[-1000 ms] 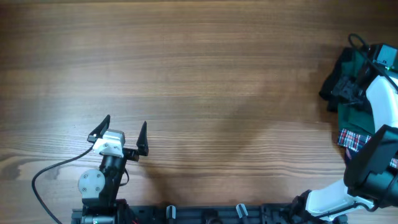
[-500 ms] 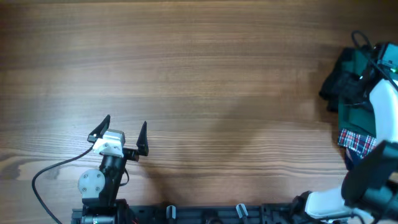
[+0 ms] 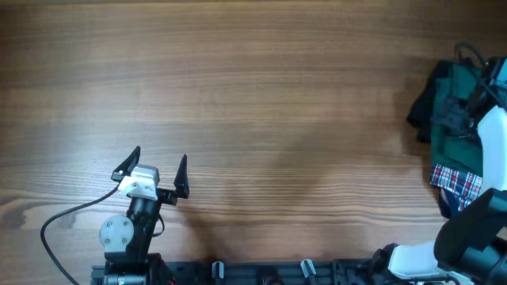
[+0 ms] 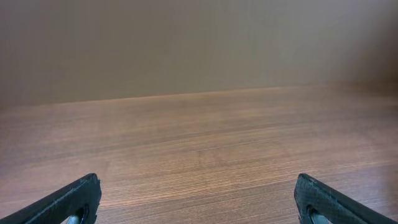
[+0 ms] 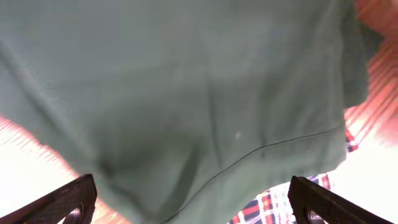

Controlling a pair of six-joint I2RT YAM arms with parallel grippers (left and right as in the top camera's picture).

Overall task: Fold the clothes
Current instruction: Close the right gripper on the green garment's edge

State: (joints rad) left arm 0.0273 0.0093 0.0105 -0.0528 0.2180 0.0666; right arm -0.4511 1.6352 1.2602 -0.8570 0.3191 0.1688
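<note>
The clothes are a plain dark green garment (image 3: 446,141) crumpled in a pile at the table's right edge. In the right wrist view this green garment (image 5: 186,93) fills most of the picture, with a seam running across it. My right gripper (image 5: 198,200) hangs open just above the fabric, with nothing between its fingers (image 5: 67,200). From overhead the right gripper (image 3: 457,111) sits over the top of the pile, partly hidden by its own arm. My left gripper (image 3: 158,161) rests open near the front left, far from the garment, over bare wood (image 4: 199,155).
A black garment (image 3: 420,107) lies at the pile's left side. A red, white and blue plaid cloth (image 3: 455,179) sticks out under the green one and shows as plaid cloth (image 5: 277,208) in the right wrist view. A black cable (image 3: 59,226) loops by the left arm's base.
My right arm has shifted a little to the right and further over the pile. The left arm has not moved, and both grippers have stayed open.
</note>
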